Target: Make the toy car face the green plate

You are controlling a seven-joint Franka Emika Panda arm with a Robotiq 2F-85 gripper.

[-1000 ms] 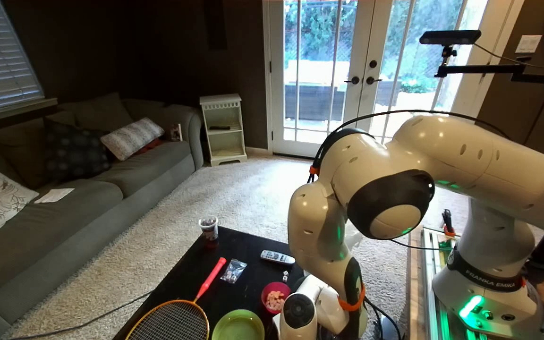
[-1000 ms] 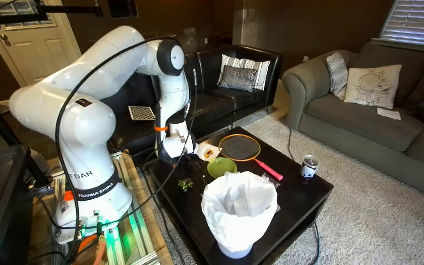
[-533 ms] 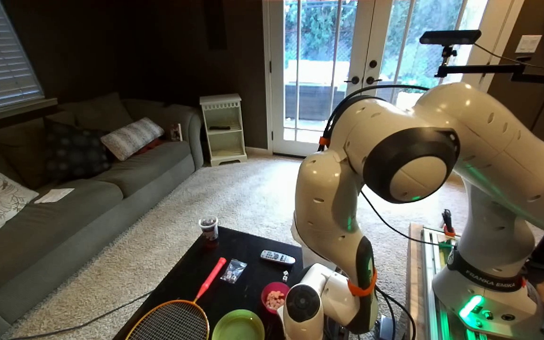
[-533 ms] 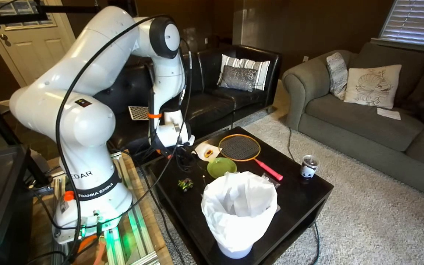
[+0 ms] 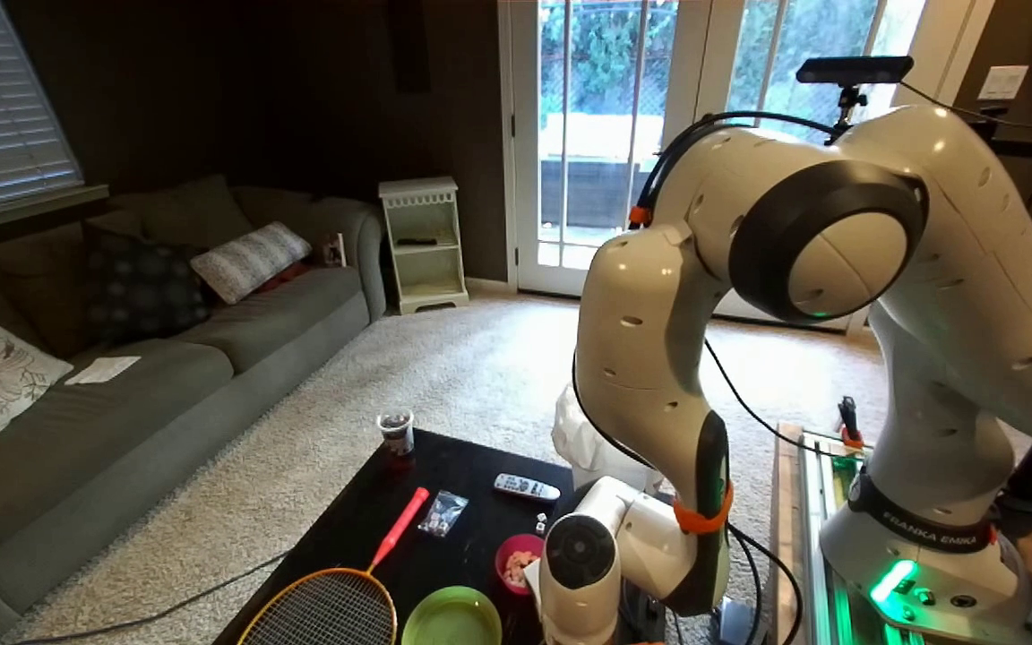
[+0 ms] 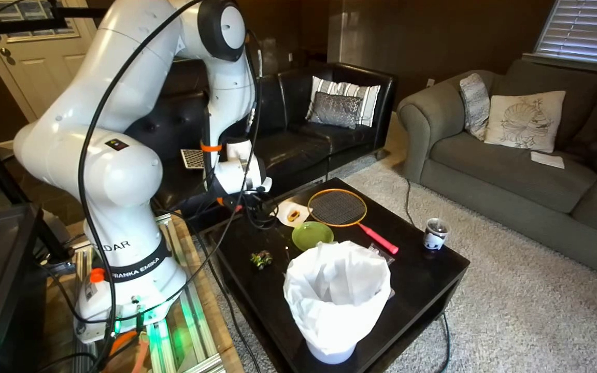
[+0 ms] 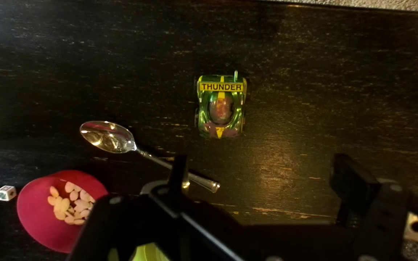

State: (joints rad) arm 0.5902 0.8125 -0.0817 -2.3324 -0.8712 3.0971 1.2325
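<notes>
Since half a second ago the arm (image 6: 228, 93) has risen in both exterior views, while the toy car (image 7: 221, 112) stays put on the table (image 6: 423, 280). Nearest, in the wrist view, you have the end effector (image 7: 259, 163) spread wide, holding nothing. The car sits upright ahead of it. Expect something light and stiff: a glossy shell, probably plastic, that may slip under uneven pressure or roll if you nudge it. Take it low across both flanks at mid-body, and spare the thin peg (image 7: 236, 75) by its THUNDER label (image 7: 221, 87), which could snap. Next comes a spoon (image 7: 116, 140), whose handle might foul a wide approach. At the bottom edge of the wrist view lies the green plate (image 6: 312, 235). If the label marks the tail, the nose already points roughly that way, so you may need only a slight turn.
</notes>
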